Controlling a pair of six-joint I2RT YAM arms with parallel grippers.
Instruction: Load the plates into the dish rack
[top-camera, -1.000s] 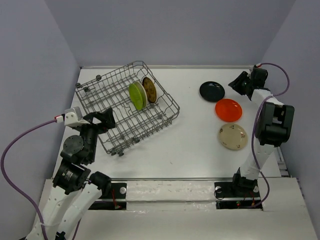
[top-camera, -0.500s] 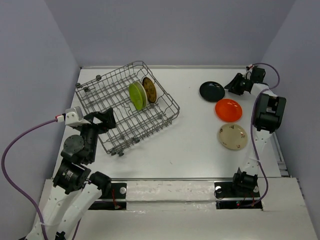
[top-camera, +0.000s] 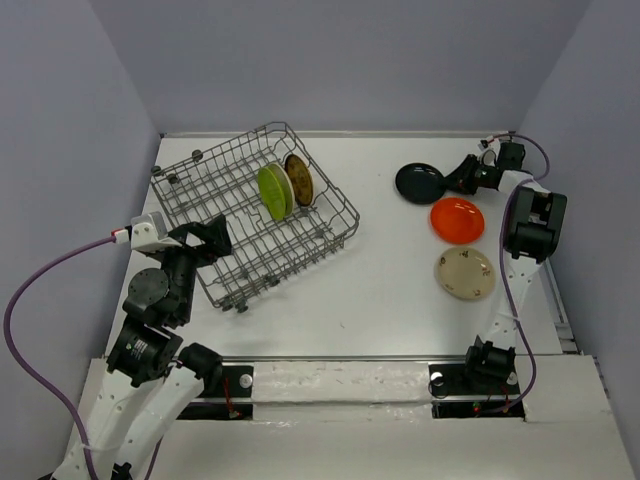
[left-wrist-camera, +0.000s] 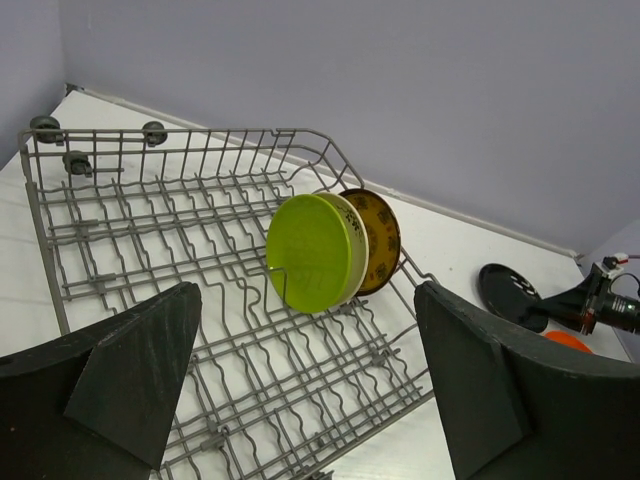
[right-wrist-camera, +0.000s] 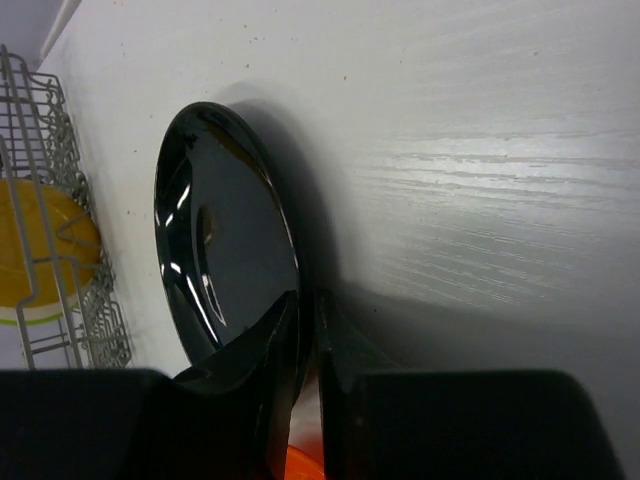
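Observation:
The grey wire dish rack (top-camera: 200, 205) sits at the back left and holds the lime green plate (top-camera: 271, 192) and the brown-yellow patterned plate (top-camera: 299, 178) upright between tines; both show in the left wrist view, the green plate (left-wrist-camera: 312, 253) in front of the patterned plate (left-wrist-camera: 382, 238). My right gripper (top-camera: 458, 180) is shut on the rim of the black plate (top-camera: 419, 182), one edge of it raised off the table; the wrist view shows the plate (right-wrist-camera: 225, 240) pinched between the fingers. The orange plate (top-camera: 457, 220) and the cream plate (top-camera: 466, 273) lie flat. My left gripper (top-camera: 205, 243) is open at the rack's near corner.
Grey walls close the table on three sides. The right arm's cable (top-camera: 535, 150) loops near the back right corner. A pale strip (top-camera: 330, 380) runs along the near edge between the arm bases.
My right gripper moved left and down to the black plate, closed on its rim and tipped it up. The left arm has not moved.

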